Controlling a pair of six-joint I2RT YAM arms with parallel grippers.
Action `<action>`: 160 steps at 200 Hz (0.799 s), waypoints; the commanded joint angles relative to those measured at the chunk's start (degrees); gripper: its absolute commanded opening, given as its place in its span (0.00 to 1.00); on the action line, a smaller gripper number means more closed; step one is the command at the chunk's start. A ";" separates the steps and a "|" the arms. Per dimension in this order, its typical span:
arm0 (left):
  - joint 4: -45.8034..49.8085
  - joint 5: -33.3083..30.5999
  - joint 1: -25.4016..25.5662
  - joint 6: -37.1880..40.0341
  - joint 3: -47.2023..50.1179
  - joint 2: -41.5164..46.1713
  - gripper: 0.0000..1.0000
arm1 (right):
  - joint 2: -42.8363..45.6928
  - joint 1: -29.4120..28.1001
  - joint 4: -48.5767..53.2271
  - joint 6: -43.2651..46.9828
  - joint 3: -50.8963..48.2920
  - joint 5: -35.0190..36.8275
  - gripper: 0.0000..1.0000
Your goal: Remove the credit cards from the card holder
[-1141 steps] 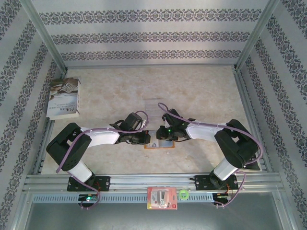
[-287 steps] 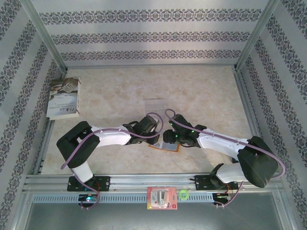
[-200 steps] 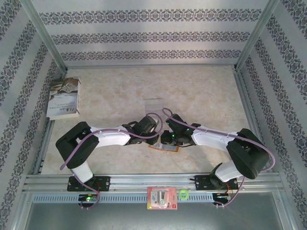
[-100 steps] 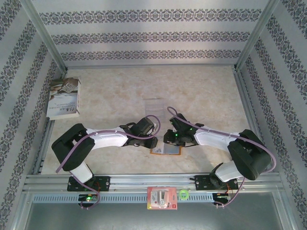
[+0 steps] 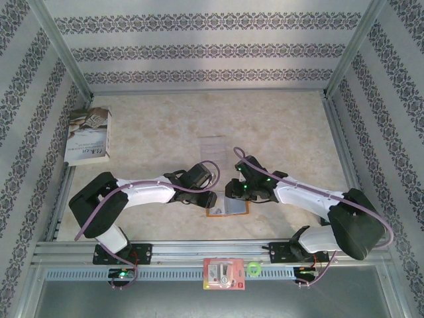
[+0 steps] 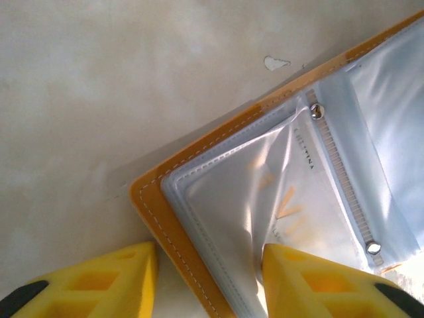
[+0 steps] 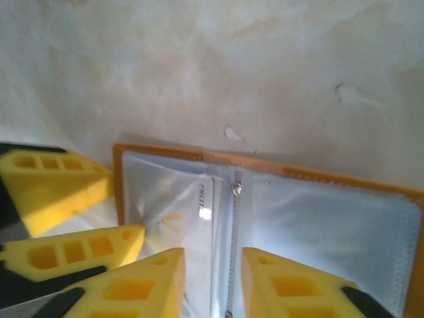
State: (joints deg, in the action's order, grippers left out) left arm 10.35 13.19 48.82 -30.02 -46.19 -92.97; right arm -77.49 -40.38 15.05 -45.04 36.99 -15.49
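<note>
**Wallet spread flat, both grippers at the card pocket**

The small orange-tan leather-like card holder [image 5: 227, 207] lies open on the pale marbled table [image 5: 165, 126], between the arms. The left gripper [image 6: 207, 260], jaws well parted and holding nothing, straddles its corner, probably to pin it. The right gripper [image 7: 212, 262], narrowly parted and empty, hovers above the pale credit card [image 7: 204, 199] tucked in a clear pocket, apparently to pluck it out.

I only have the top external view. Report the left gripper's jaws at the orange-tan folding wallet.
Observer: Left gripper is open, yellow fingers straddling one corner of the open orange-tan leather-like card holder.
Operator: Check the pockets.
Observer: A thin pale card with faint orange marks sits inside the clear pocket.
Operator: Now the other arm.
Observer: Right gripper is open too, its fingers either side of the holder's studded spine.
</note>
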 commanded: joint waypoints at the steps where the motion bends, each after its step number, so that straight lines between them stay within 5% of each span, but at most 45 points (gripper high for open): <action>1: 4.42 -2.37 0.93 -0.05 1.59 2.21 0.50 | -1.36 -2.43 3.63 1.45 1.52 2.53 0.33; 51: 3.13 -4.91 -3.26 -1.37 4.34 10.09 0.55 | -8.91 -9.73 7.11 5.36 5.97 13.19 0.44; 90: 3.14 -6.61 -5.86 -2.24 7.24 15.19 0.57 | -13.28 -10.22 7.06 5.40 9.23 17.59 0.41; 160: 1.97 -4.31 -10.50 -2.41 10.05 19.36 0.57 | -18.65 -8.56 5.30 5.31 15.93 16.89 0.42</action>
State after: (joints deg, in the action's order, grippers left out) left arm 12.25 8.12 38.96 -31.97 -36.23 -74.98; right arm -95.09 -49.60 20.25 -40.47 51.31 -0.23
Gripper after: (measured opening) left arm 0.573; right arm 0.398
